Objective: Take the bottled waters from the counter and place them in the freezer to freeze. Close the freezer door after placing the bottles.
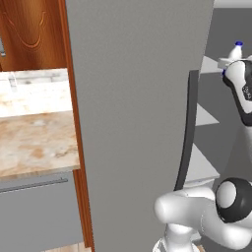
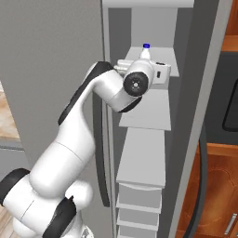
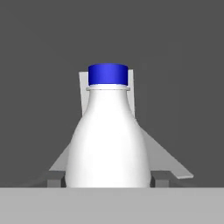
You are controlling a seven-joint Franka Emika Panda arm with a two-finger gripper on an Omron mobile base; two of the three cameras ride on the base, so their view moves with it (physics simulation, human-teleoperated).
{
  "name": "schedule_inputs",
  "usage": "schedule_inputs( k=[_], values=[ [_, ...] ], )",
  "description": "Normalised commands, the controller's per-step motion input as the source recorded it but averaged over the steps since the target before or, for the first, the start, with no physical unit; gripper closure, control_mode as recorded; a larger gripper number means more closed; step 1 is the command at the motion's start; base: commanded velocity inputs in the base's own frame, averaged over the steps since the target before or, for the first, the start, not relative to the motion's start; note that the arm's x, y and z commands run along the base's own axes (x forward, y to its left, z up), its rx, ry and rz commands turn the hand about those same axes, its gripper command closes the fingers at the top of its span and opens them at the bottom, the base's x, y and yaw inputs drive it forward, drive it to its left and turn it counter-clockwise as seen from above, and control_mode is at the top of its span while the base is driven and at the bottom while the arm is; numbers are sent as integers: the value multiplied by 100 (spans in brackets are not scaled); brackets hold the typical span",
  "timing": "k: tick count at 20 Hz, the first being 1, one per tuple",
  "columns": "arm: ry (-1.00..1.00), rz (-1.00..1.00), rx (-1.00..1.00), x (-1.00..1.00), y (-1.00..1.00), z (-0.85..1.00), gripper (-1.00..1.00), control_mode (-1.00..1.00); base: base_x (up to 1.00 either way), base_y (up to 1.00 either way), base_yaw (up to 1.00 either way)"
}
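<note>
Freezer point(image 2: 153, 28) standing wide open in front of the gripper point(image 2: 160, 70), its big grey door point(image 1: 133, 113) swung out to the right. White shelf point(image 2: 153, 109) just ahead of the gripper, more shelves lower down. Gripper pinching 1 bottle point(image 3: 108, 135) with a blue cap, held upright, just outside the freezer near the top shelf.

Best to move it forward over the shelf, then lower it gently until the bottom sits flat, then let go slowly and pull straight back, so no tipping over.

No words or brand to read on the bottle.
</note>
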Motion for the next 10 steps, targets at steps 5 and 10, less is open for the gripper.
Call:
schedule_inputs(
  k=[5,10],
  values=[
    [0,-7,0,39,-7,0,100,-100,0,0,0],
    [-4,0,-4,74,0,0,100,-100,0,0,0]
  ],
)
